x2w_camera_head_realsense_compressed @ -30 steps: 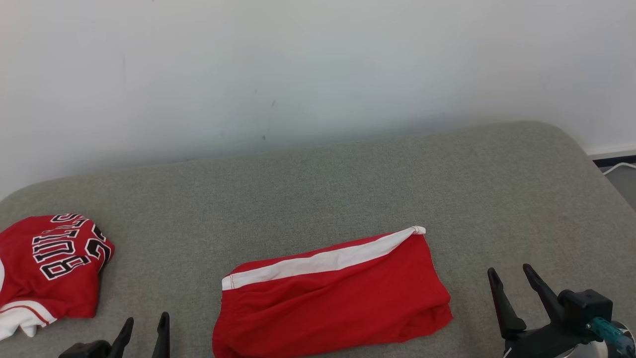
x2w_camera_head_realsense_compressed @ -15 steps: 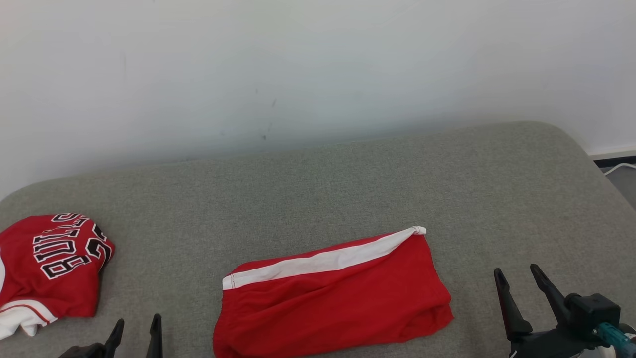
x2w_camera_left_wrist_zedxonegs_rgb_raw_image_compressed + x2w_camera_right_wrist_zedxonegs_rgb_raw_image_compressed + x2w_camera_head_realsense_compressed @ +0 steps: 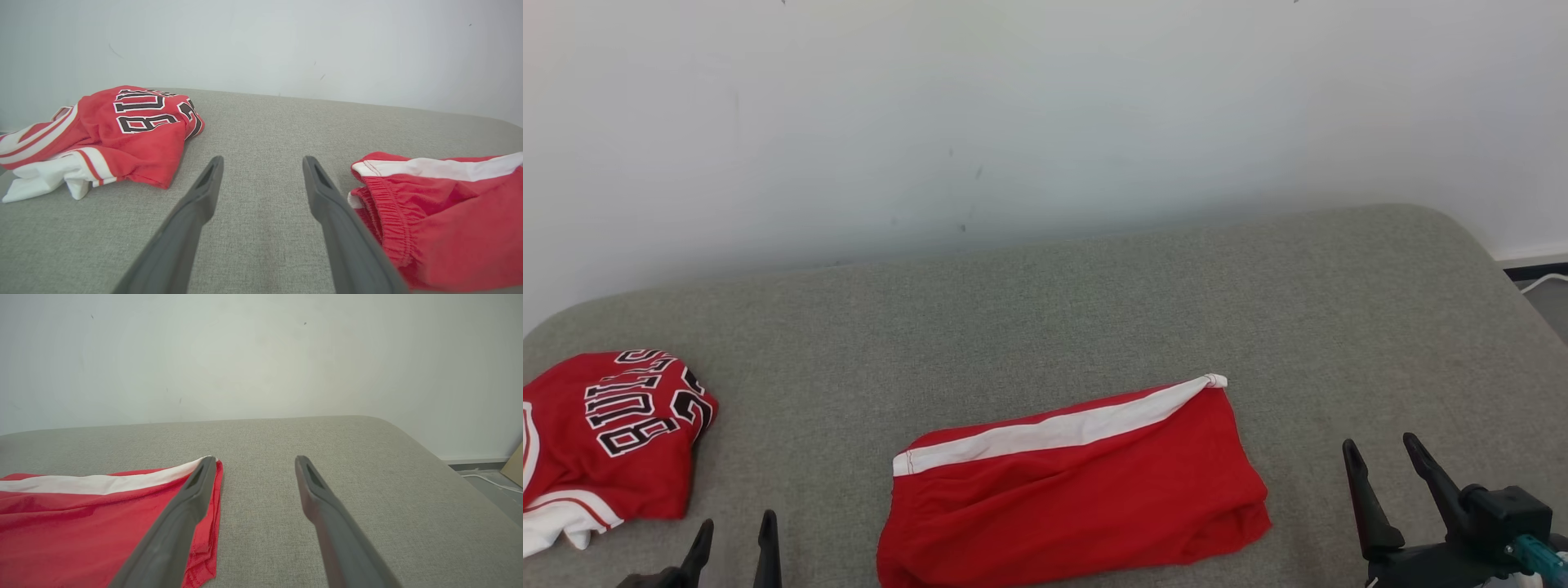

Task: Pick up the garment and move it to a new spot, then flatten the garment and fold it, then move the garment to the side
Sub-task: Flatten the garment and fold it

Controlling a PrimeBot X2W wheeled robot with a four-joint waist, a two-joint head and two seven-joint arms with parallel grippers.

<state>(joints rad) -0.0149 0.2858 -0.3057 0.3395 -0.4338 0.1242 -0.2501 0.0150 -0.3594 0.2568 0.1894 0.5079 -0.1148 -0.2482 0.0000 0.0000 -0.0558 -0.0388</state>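
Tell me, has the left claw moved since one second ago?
Yes. The left claw has drawn away from the red shorts, going left and slightly lower in the head view.

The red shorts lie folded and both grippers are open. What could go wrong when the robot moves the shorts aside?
1. The red shorts have loose layered edges near the right gripper; pinching only the top layer may undo the fold.
2. Dragged left, they may bump or cover the Bulls jersey beside the left gripper.

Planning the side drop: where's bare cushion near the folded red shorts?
Free: the wide band between shorts and wall; the right end past the shorts, bar the right gripper. Narrower gap between jersey and shorts, left gripper there. Crowded: left end, with jersey.
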